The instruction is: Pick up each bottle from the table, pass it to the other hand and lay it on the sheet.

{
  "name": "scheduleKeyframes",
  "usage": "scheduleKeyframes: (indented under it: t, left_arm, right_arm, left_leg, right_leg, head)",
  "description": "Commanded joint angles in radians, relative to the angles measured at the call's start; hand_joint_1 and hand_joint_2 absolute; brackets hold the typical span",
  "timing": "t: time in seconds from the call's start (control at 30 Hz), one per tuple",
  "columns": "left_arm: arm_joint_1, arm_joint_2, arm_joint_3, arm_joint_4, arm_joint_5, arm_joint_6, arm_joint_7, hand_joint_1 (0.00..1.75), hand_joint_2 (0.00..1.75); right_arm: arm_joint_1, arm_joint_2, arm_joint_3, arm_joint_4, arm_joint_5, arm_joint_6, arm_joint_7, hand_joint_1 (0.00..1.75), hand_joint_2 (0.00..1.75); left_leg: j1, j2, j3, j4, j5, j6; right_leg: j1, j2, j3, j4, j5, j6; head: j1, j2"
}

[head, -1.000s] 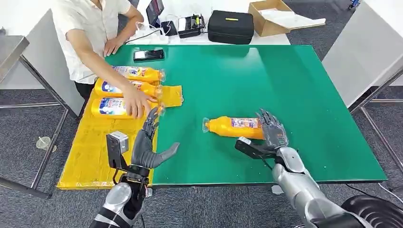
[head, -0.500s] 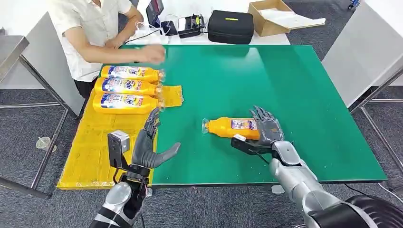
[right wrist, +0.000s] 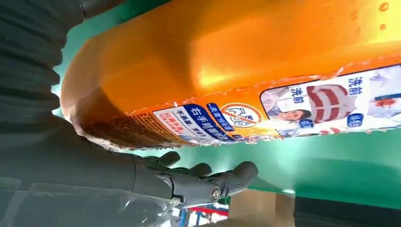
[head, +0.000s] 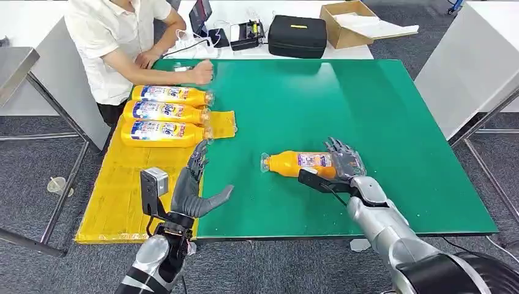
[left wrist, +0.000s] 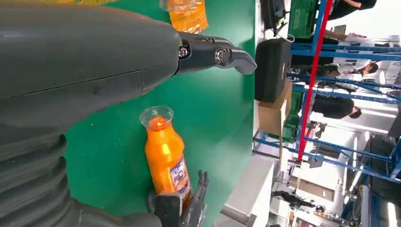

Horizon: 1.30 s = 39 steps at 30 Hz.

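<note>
An orange bottle (head: 297, 163) lies on its side on the green table (head: 343, 104), cap toward my left. My right hand (head: 344, 164) is at its base, fingers spread over the far side and the thumb along the near side. In the right wrist view the bottle (right wrist: 236, 56) lies against the palm, with the fingers (right wrist: 208, 182) stretched out past it. My left hand (head: 193, 190) stands open and upright at the front edge, beside the yellow sheet (head: 116, 196). The left wrist view looks past that hand (left wrist: 94, 56) at the bottle (left wrist: 165, 156). Three more bottles (head: 164, 114) lie side by side on the sheet.
A person (head: 116, 37) sits at the table's far left corner, with a fist (head: 201, 71) resting on the back edge. A black case (head: 297, 34) and a cardboard box (head: 349, 21) stand behind the table. The green top to the right of my right hand and arm is bare.
The person's hand has left the bottles on the sheet and drawn back to the table's far edge. My right hand has settled closer around the bottle's base. My left hand has barely moved.
</note>
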Motion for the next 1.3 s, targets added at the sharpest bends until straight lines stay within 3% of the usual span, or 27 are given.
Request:
scheduleKeyframes:
  t: [0.03, 0.3, 0.53, 0.7, 0.8, 0.87, 1.03, 1.1, 1.17, 1.3]
  left_arm:
    - [-0.056, 0.006, -0.011, 0.106, -0.006, -0.013, 0.012, 0.00, 1.75]
    - [-0.059, 0.007, -0.010, 0.110, -0.002, -0.021, 0.007, 0.00, 1.75]
    - [-0.063, 0.013, -0.019, 0.112, 0.007, -0.038, -0.011, 0.00, 1.75]
    - [-0.061, 0.014, -0.024, 0.108, 0.012, -0.039, -0.019, 0.00, 1.75]
    - [-0.045, 0.009, -0.023, 0.089, -0.007, 0.000, -0.052, 0.00, 1.75]
    - [-0.018, 0.003, -0.015, 0.069, 0.026, -0.005, -0.048, 0.00, 1.75]
    - [-0.013, 0.004, -0.024, 0.072, 0.040, -0.015, -0.047, 0.00, 1.75]
    - [-0.010, 0.000, -0.019, 0.100, 0.133, -0.085, -0.017, 0.00, 1.75]
    - [-0.012, -0.005, -0.025, 0.128, 0.203, -0.127, -0.007, 0.00, 1.75]
    - [-0.030, -0.006, -0.055, 0.133, 0.226, -0.129, -0.019, 0.00, 1.75]
  right_arm:
    - [-0.032, -0.020, 0.038, 0.163, -0.038, 0.220, 0.081, 1.75, 1.75]
    - [-0.033, -0.027, 0.024, 0.160, -0.059, 0.220, 0.056, 1.75, 1.75]
    - [-0.002, -0.052, -0.042, 0.154, -0.173, 0.254, -0.113, 1.75, 1.75]
    - [0.017, -0.058, -0.053, 0.123, -0.212, 0.209, -0.175, 1.75, 1.75]
    - [0.076, -0.012, -0.164, 0.045, -0.387, 0.181, -0.357, 1.75, 1.75]
    - [0.130, 0.017, -0.197, -0.074, -0.479, 0.196, -0.421, 1.75, 1.75]
    - [0.156, 0.021, -0.182, -0.159, -0.508, 0.213, -0.395, 1.75, 1.75]
    - [0.170, 0.072, -0.206, -0.245, -0.620, 0.292, -0.491, 1.75, 1.75]
    - [0.196, 0.110, -0.177, -0.368, -0.691, 0.363, -0.462, 1.75, 1.75]
    - [0.207, 0.141, -0.054, -0.504, -0.731, 0.339, -0.417, 1.75, 1.75]
  left_leg:
    - [0.001, -0.001, 0.005, -0.001, -0.001, 0.000]
    - [0.002, -0.004, 0.009, -0.001, -0.001, -0.001]
    - [0.002, -0.004, 0.010, -0.001, -0.001, -0.001]
    - [0.003, -0.004, 0.010, -0.001, -0.001, -0.001]
    - [0.002, -0.002, 0.010, -0.001, -0.001, -0.001]
    - [0.003, -0.001, 0.010, -0.001, -0.002, -0.001]
    - [0.002, 0.003, 0.009, -0.001, -0.004, -0.003]
    - [0.003, 0.006, 0.010, 0.000, -0.006, -0.004]
    - [0.002, 0.005, 0.008, -0.001, -0.004, -0.004]
    - [0.004, 0.010, 0.004, 0.000, -0.005, -0.004]
  right_leg:
    - [0.001, -0.002, 0.005, -0.001, -0.001, -0.002]
    - [0.002, -0.004, 0.007, -0.003, -0.001, -0.003]
    - [0.002, -0.004, 0.012, -0.003, -0.002, -0.003]
    - [0.004, -0.005, 0.012, -0.004, -0.002, -0.005]
    - [0.003, -0.002, 0.011, -0.003, -0.001, -0.004]
    - [0.004, -0.002, 0.012, -0.004, -0.001, -0.005]
    - [0.004, 0.003, 0.010, -0.002, -0.001, -0.004]
    - [0.005, 0.003, 0.010, -0.001, -0.002, -0.008]
    - [0.004, 0.003, 0.007, -0.002, -0.001, -0.004]
    - [0.004, 0.009, 0.003, 0.000, 0.000, -0.004]
  head:
    - [0.000, 0.000]
    - [0.000, 0.000]
    - [0.000, 0.000]
    - [0.000, 0.000]
    - [0.000, 0.000]
    - [0.000, 0.000]
    - [0.000, 0.000]
    - [0.000, 0.000]
    - [0.000, 0.000]
    - [0.001, 0.000]
